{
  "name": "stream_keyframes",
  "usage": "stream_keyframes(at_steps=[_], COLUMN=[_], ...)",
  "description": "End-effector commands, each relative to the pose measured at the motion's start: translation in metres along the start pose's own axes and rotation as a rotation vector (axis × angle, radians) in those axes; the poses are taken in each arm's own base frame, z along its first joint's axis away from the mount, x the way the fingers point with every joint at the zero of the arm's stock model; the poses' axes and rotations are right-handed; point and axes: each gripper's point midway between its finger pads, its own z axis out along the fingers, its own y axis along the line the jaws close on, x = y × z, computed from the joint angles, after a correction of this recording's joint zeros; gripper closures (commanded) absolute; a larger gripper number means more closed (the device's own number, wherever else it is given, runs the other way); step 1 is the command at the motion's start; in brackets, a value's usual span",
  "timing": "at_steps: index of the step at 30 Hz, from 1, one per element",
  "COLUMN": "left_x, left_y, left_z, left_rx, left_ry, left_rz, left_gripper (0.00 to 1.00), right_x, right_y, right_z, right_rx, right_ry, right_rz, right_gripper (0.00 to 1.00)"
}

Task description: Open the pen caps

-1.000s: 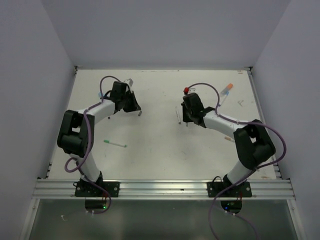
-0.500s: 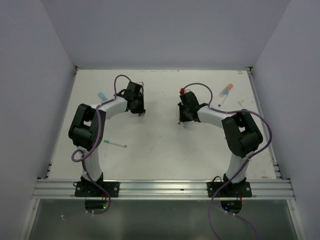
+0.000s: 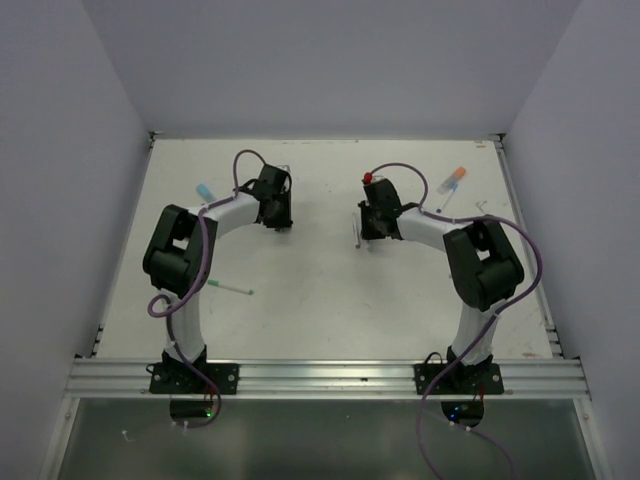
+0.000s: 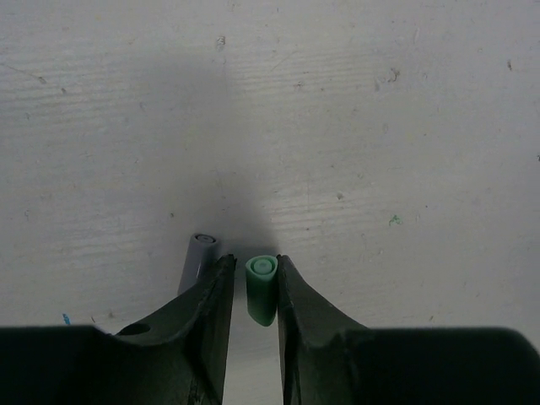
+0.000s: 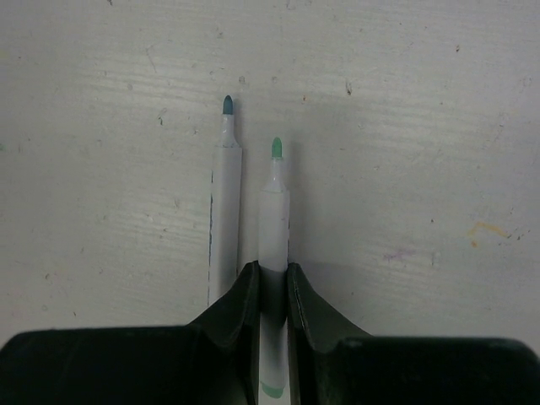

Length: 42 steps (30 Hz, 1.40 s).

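Moved only a little, the left claw [image 4: 253, 268] opens around the green cap [image 4: 261, 295] between its tips; the right claw [image 5: 272, 274] pinches 1 pen [image 5: 273, 211].

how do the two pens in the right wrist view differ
The green-tipped pen is clamped in the right pincer; the blue-tipped pen lies free alongside it, ungripped. The blue-tipped pen's tip reaches further out from the camera than the green-tipped pen's. Both are uncapped, pale-barrelled and nearly parallel.
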Motion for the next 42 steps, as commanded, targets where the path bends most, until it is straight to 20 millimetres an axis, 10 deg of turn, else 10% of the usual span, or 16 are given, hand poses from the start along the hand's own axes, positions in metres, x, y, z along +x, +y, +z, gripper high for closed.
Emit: stream_keyframes(at_steps=[1,16,28,35,42], left_x=[-0.003,-0.003,-0.048,-0.04,0.007], left_y=[-0.003,-0.015,-0.077,-0.133,-0.154], left_z=[0.006,-0.001,-0.089,-0.178,-0.218], left_rx=[-0.008,0.059,0.3,0.576,0.775], left_ry=[-0.005,-0.015,-0.186,-0.328,-0.346], left_rz=[0.016,0.005,0.009,0.041,0.055], left_gripper=[0.7,0.61,0.46,0.39,0.35], right_x=[-0.009,-0.009,-0.041,-0.068,-0.041], right_y=[-0.002,0.005,-0.003,-0.115,-0.19], right_z=[0.01,0.015,-0.024,-0.054,-0.094], right_rx=[-0.008,-0.046,-0.017,0.354,0.501], right_ry=[-0.01,0.004,-0.09,-0.161,-0.146], right_rz=[-0.008,0.018,0.066,0.213,0.445], right_gripper=[0.95,0.77,0.48,0.39,0.36])
